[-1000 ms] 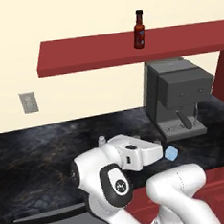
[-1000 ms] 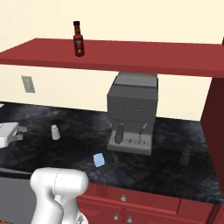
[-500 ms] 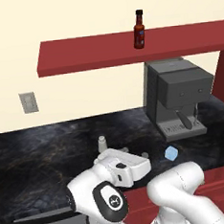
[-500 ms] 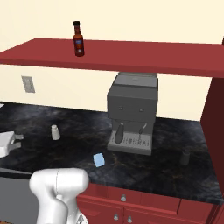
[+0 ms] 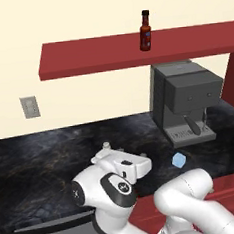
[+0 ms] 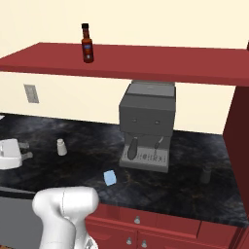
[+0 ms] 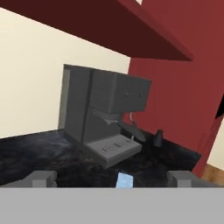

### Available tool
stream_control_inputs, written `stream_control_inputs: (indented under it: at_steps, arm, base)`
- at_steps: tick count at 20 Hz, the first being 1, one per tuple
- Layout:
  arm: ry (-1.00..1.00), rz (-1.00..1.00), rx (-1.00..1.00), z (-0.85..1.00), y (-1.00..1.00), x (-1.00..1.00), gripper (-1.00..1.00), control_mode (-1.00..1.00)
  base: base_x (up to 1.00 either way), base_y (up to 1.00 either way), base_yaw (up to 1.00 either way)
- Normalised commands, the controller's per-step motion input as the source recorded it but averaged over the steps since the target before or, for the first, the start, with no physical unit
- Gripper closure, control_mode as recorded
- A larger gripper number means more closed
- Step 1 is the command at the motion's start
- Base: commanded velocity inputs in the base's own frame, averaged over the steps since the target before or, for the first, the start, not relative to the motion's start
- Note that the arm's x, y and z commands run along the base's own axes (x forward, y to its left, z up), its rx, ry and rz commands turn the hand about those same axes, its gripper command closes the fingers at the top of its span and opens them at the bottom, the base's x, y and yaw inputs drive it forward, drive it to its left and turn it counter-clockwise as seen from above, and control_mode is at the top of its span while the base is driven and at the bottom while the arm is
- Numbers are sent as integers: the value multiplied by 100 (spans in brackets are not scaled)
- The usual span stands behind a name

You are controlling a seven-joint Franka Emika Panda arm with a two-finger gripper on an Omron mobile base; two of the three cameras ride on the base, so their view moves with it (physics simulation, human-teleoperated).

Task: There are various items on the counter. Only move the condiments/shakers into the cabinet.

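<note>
In the right base view, the claw (image 6: 25, 150) hovers low over the worktop (image 6: 73, 165) at far left, jaws spread wide and holding nothing. Just to its right stands the whitish-grey shaker (image 6: 62, 147). The red sauce bottle (image 6: 87, 44) stands upright on top of the cabinet (image 6: 160, 63). The light-blue block (image 6: 110, 177) lies before the coffee machine (image 6: 146, 124); the black shaker (image 6: 206, 174) stands at far right.

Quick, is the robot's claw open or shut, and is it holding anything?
Gripper: open, fingers wide apart, holding nothing.
</note>
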Motion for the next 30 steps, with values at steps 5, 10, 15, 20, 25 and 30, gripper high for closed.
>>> stream_control_inputs:
  at_steps: [5,10,15,20,25,30]
  arm:
    - [1,2,8,-14,26,38,-100,-100]
    - [7,0,0,-24,22,13,-100,-100]
    - [6,0,0,-22,14,18,-100,-100]
    - [1,0,0,-13,2,20,-100,-100]
    - [0,0,0,-14,0,8,-100,-100]
    - [0,0,0,-14,0,7,-100,-100]
  base:
    - [0,0,0]
    - [0,0,0]
    - [0,0,0]
    - [0,0,0]
    - [0,0,0]
    - [0,0,0]
